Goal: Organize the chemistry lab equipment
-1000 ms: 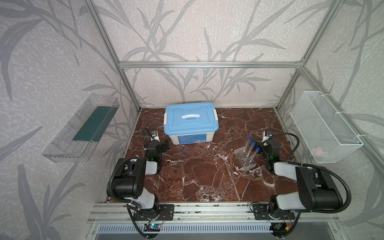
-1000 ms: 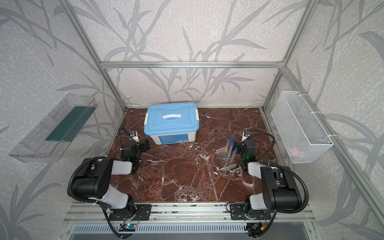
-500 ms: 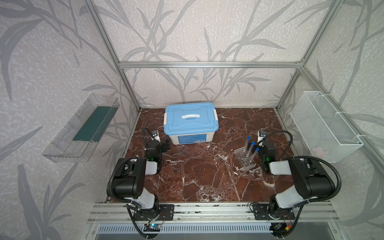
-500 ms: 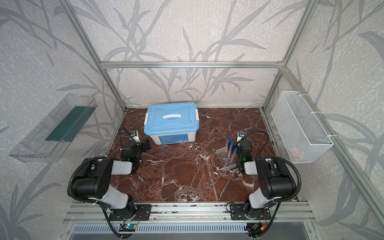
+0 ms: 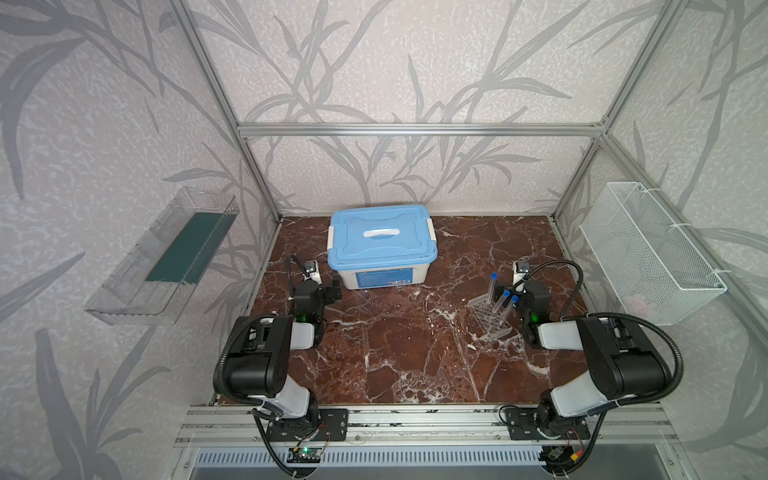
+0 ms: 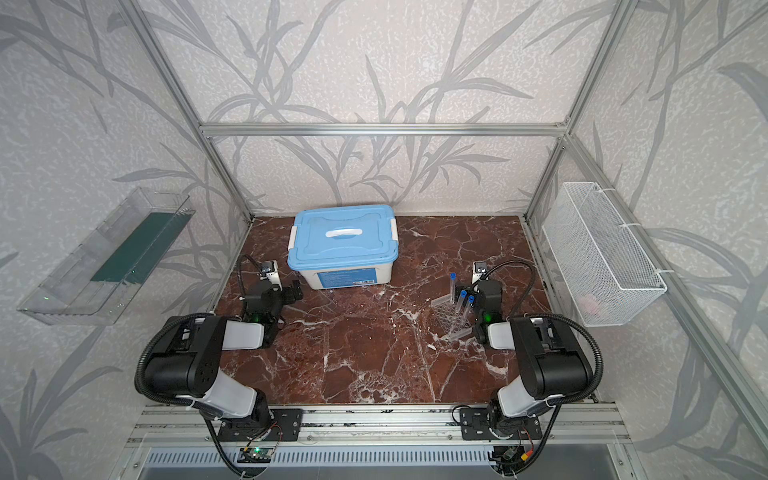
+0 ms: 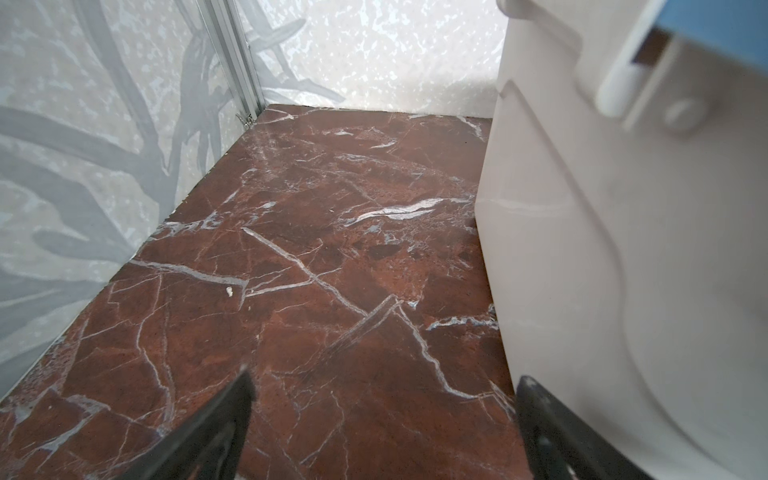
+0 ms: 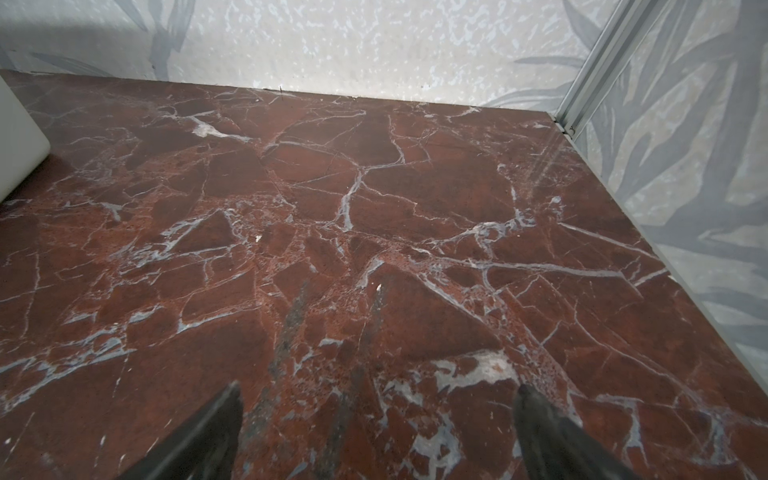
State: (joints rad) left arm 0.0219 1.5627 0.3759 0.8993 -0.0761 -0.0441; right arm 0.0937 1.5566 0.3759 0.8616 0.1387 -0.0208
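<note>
In both top views, three blue-capped test tubes (image 5: 500,309) (image 6: 458,307) are held by the clear tube rack (image 5: 487,322) (image 6: 449,321) on the bench (image 5: 395,353). In the left wrist view, the left jaws are spread wide beside the white tub (image 7: 623,249). In the right wrist view, the right jaws are spread wide.

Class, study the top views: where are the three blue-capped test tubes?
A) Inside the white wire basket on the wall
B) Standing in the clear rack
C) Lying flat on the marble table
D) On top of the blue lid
B: in a top view the three blue-capped test tubes stand with their lower ends in the clear rack, caps up.
</note>
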